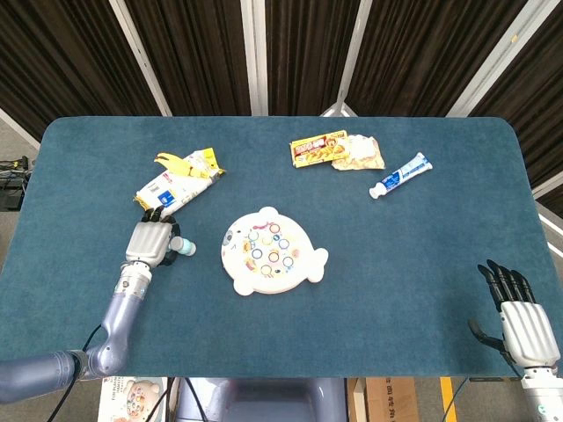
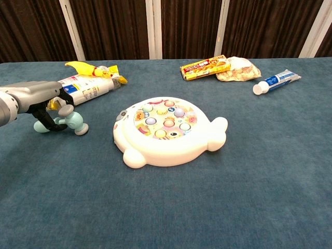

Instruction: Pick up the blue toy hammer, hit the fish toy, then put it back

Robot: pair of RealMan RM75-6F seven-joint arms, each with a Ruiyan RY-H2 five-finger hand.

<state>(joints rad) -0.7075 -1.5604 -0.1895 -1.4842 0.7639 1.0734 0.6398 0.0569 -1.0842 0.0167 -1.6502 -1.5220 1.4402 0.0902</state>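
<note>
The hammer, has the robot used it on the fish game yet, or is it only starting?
Only starting, it seems. The hammer lies on the table, left of the fish toy. The left hand is over its handle, fingers curled around it, but nothing is lifted. Left to do: raise it, hit the fish toy, put it back. The right hand rests idle, fingers apart, at the near edge.

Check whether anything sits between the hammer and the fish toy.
Nothing visible does. The hammer lies under the left hand, and only bare table separates it from the fish toy. The snack bag lies behind the hammer, off that path.
</note>
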